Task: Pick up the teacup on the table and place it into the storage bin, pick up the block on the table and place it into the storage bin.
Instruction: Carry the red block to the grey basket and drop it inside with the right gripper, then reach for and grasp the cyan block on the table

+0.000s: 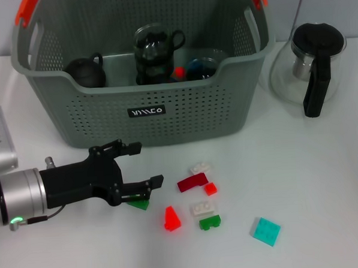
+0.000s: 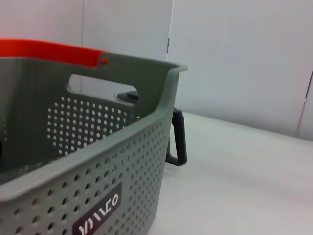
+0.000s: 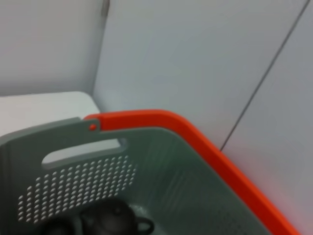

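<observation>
Left gripper: reaches in low over the table from the robot's left, in front of the storage bin; its black fingers are spread wide apart and hold nothing. The nearer fingertip hangs just over a flat green block, which lies partly hidden under it; whether they touch cannot be told.

Right gripper: not seen in the head view; its wrist camera looks down over one orange-edged end of the bin, so the arm is above the bin. Whether it is open or closed cannot be told.

Storage bin: grey-green plastic basket with perforated walls, orange handle clips at both ends and a small black label with white lettering on the front wall. It stands upright at the back of the table.

Inside the bin: a dark teapot at the robot's left end, a glass teacup with a dark handle in the middle, and a dark blue round item beside it, with a bit of red showing between them.

Blocks on the table: a loose cluster in front of the bin, right of the left gripper: a white block, a dark red block, a small orange-red block, a second white block, a green block, a bright red wedge, and, apart to the right, a teal block.

Glass pot: clear with black lid and handle, upright on the table just right of the bin.
</observation>
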Controlling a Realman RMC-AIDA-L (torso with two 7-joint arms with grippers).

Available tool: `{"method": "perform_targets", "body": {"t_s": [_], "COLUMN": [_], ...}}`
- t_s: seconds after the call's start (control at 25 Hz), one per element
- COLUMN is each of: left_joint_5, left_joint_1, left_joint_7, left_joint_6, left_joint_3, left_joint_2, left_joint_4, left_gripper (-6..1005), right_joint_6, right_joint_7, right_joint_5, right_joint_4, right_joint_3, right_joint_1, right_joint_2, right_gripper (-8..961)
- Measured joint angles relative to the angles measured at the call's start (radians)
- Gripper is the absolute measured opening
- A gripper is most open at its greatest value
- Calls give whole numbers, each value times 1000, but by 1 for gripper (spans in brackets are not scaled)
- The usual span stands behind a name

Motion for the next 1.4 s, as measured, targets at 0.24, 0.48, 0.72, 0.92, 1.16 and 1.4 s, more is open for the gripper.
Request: {"method": "perform_targets", "body": {"t_s": [0.24, 0.48, 0.72, 0.92, 1.16, 1.4], "left_joint_5": [-4, -1, 0, 0, 0, 0], "left_joint_1": [1, 1, -4, -8, -9, -4], "left_joint_7": [0, 7, 18, 21, 30, 42], "left_joint_6": [53, 90, 85, 80, 76, 62], "left_joint_3": [-21, -39, -39, -39, -39, -40], "left_joint_2": [2, 5, 5, 6, 6, 3], "left_joint_4": [0, 2, 2, 2, -4, -8], "left_gripper": [877, 877, 877, 877, 877, 877], "right_joint_6": [-183, -620, -818, -743, -658, -566], "right_joint_7": [-78, -158, -86, 65, 168, 263], "right_joint_5": [182, 371, 120, -86, -117, -123], "right_joint_4": [-196, -350, -485, -453, -364, -263], "right_joint_3": [25, 72, -49, -337, -505, -599], "right_joint_1": [-126, -295, -437, -467, -447, -423], "right_joint_2": [-10, -37, 1, 8, 10, 11], "right_gripper": [602, 839, 948, 945, 887, 870]}}
